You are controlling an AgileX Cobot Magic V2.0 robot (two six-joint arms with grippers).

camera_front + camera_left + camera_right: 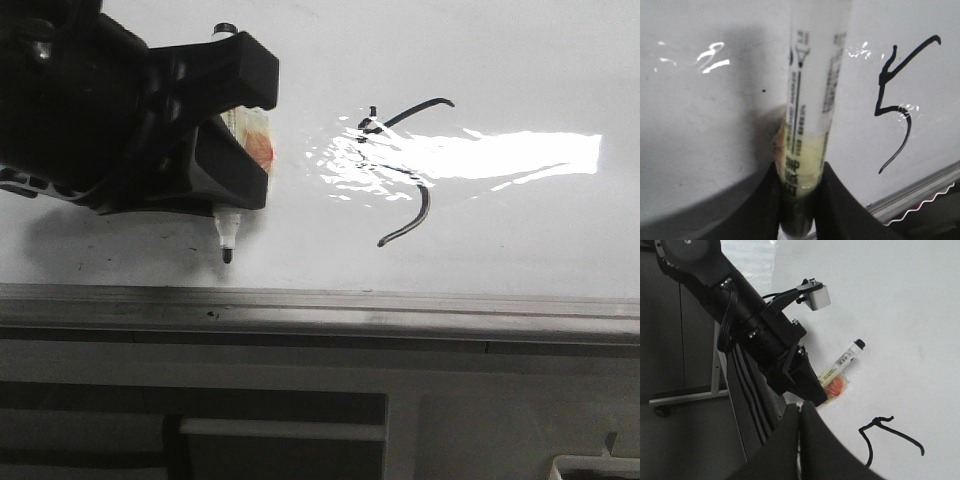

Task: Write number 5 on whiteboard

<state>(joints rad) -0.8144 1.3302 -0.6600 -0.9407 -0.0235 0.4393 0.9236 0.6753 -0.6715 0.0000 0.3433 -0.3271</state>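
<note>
The number 5 (405,170) looks finished on the whiteboard (520,60). Left tool (235,130) clamps the marker (227,235) at its 9 o'clock, tip apparently lifted. Right tool (801,412): fingers together, empty.

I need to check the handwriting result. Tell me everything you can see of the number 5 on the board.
The number 5 is a thin black marker line on the glossy white whiteboard: a slanted top stroke, a short stem, and a long hooked tail. It looks complete but loose and stretched. Glare crosses its middle in the front view. The marker in the left gripper sits beside it, not touching.
</note>
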